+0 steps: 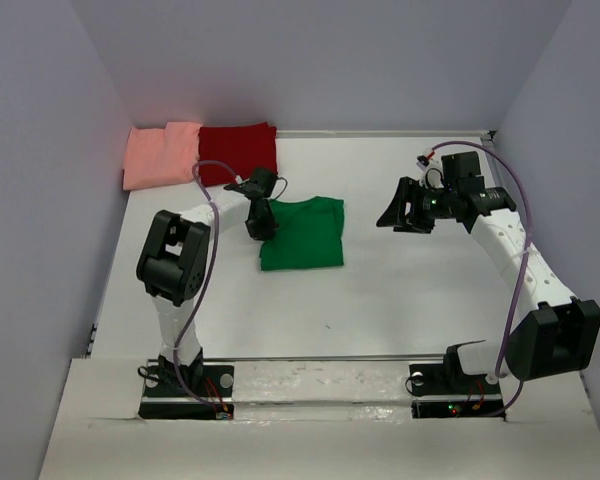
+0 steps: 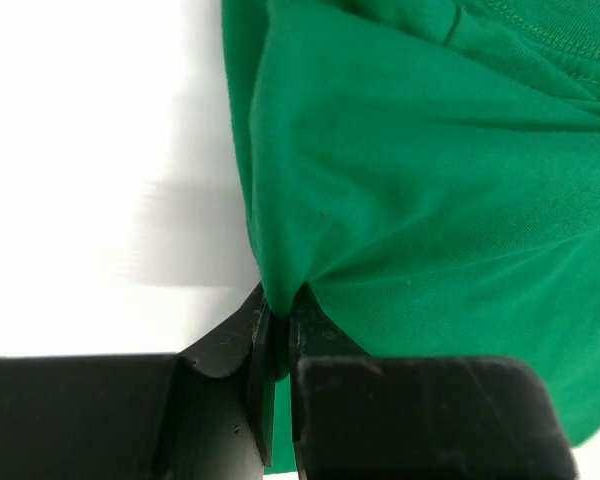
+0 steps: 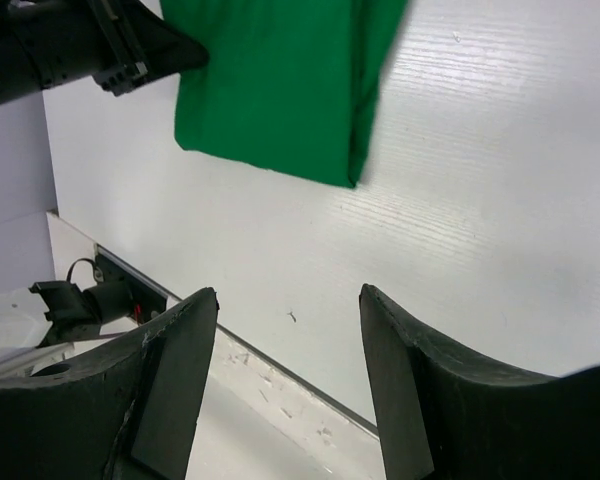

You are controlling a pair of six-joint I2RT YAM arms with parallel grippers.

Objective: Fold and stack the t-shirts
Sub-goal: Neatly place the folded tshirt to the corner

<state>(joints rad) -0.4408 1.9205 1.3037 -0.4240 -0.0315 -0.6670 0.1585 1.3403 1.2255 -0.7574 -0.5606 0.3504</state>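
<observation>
**A:** Nearest the top camera, the arm bases (image 1: 185, 385) are being shown at the near edge of the table (image 1: 410, 290). Where is everything lying?

**B:** The green shirt (image 1: 305, 235) is lying roughly mid-table, partly folded into a rectangle. The salmon-pink shirt (image 1: 162, 155) and the dark red shirt (image 1: 238, 150) are lying side by side, touching, in the far left corner. The left gripper (image 1: 260, 225) is being held at the green shirt's left edge. The right gripper (image 1: 402, 215) is hanging well apart to the right, over bare table.

**A:** And from the left wrist?

**B:** The jaws of the left gripper (image 2: 278, 310) are being pressed nearly together on a pinch of the green shirt (image 2: 430, 200) at its edge. Cloth is puckering toward the fingers, so the shirt is being judged light, limp and not slippery. An edge or corner pinch is being judged the right hold, and a second hold is probably needed against sagging. How many layers are being caught cannot be told.

**A:** From the right wrist?

**B:** The jaws of the right gripper (image 3: 285, 295) are being held wide apart above the table, with nothing between them. The green shirt (image 3: 270, 80) is lying to the left in the scene, with its doubled edge showing and part of it cut off by the frame. The pink and red shirts are not being shown in either wrist view. How neatly they are folded is hard to make out from above.
</observation>
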